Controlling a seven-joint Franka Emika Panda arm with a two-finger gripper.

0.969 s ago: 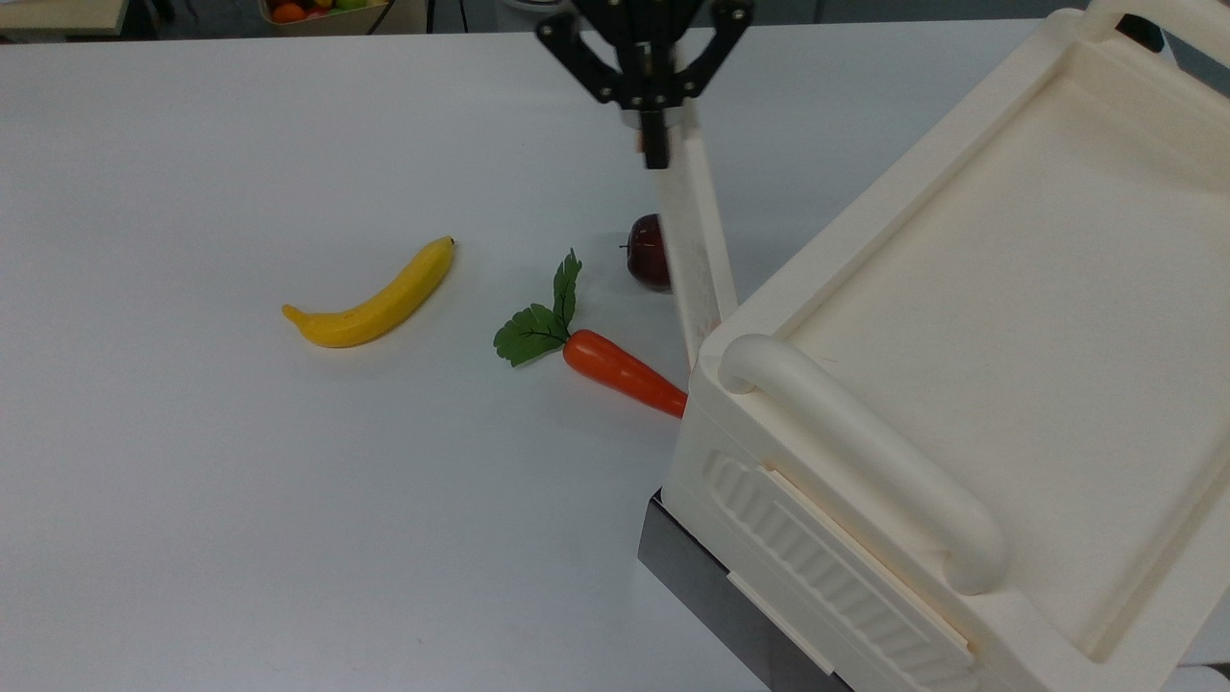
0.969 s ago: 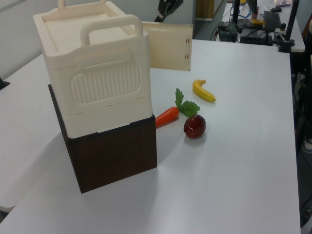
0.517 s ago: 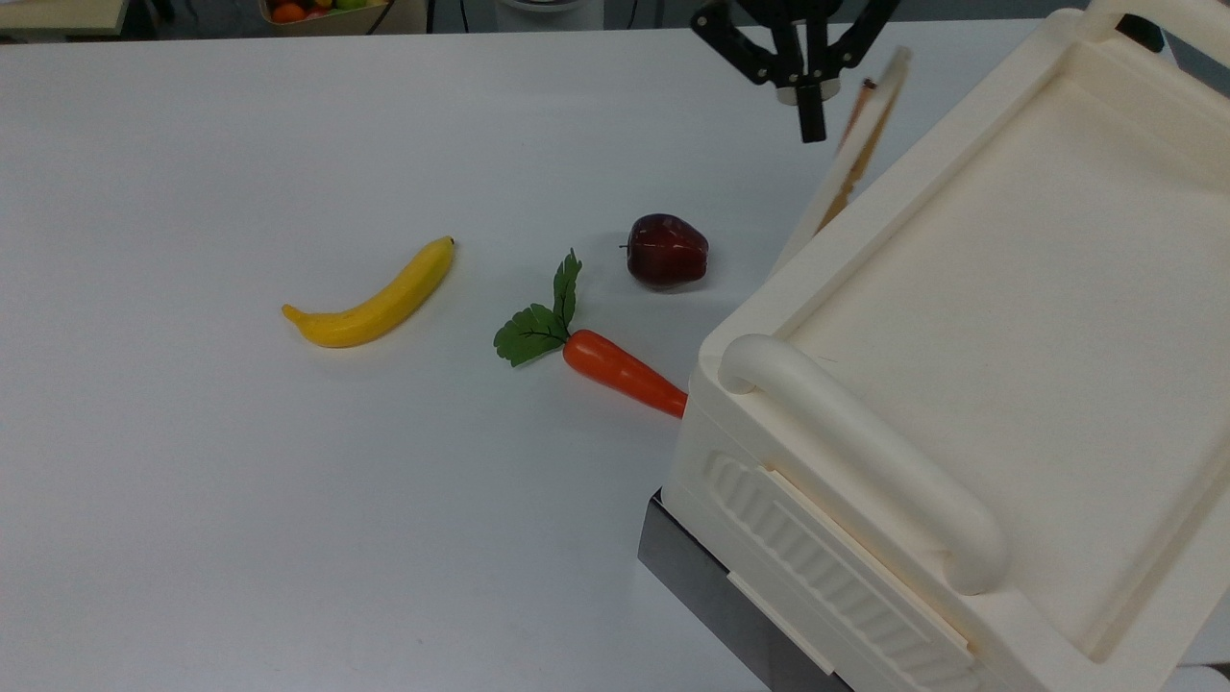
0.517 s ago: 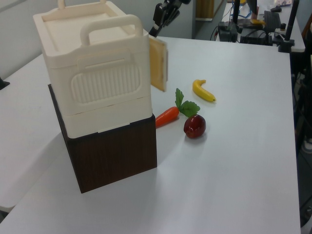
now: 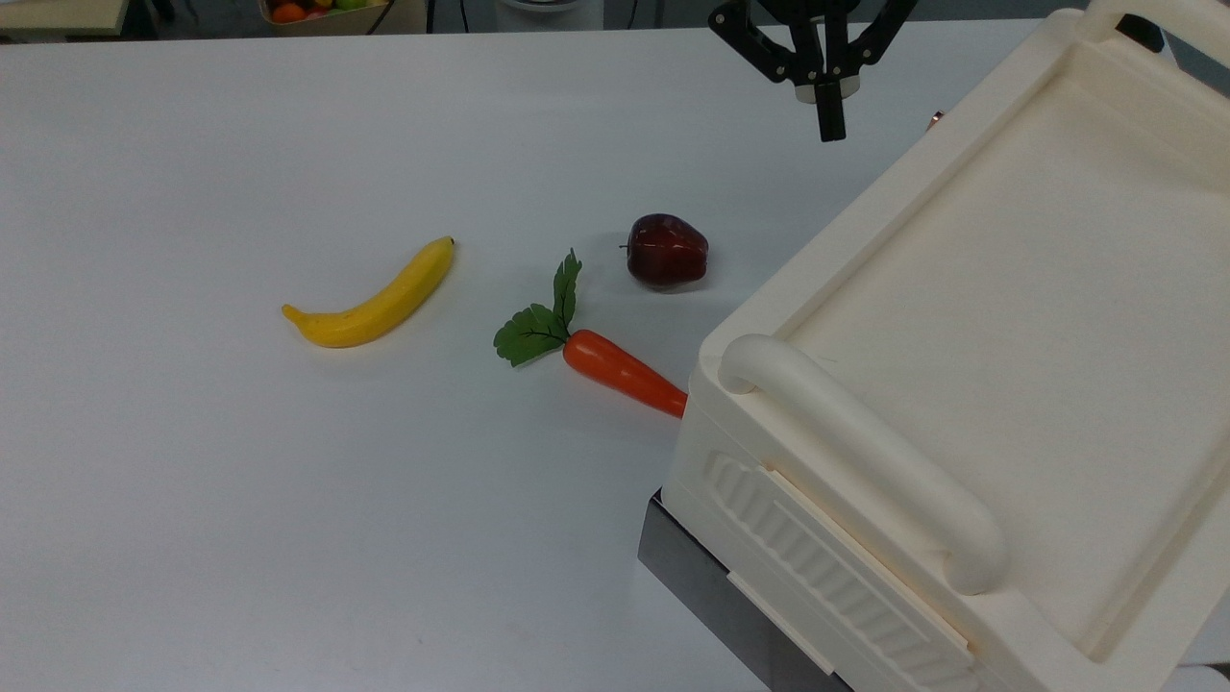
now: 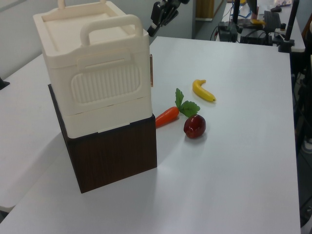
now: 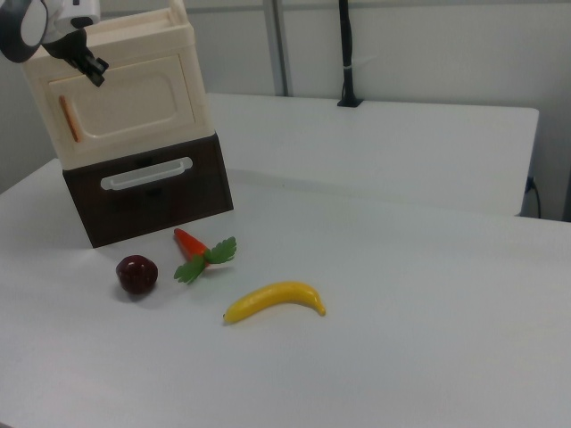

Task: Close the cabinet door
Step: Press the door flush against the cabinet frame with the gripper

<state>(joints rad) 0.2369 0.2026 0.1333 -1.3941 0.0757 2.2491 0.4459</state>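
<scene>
Cabinet [image 7: 125,134]: cream box on dark base, at the right view's far left of the bench [image 5: 240,538].

Cabinet door [image 7: 125,105]: a second ago it stood swung wide, then half shut; it now lies flush in the front, copper handle [image 7: 67,119] at the right view's left. Judged closed; task looks done.

End effector [image 5: 828,123]: hangs just off the cabinet's far corner in the top view, fingers pressed together, holding nothing.

Loose items, unmoved: banana [image 5: 373,296], carrot [image 5: 620,370], apple [image 5: 667,250].
</scene>
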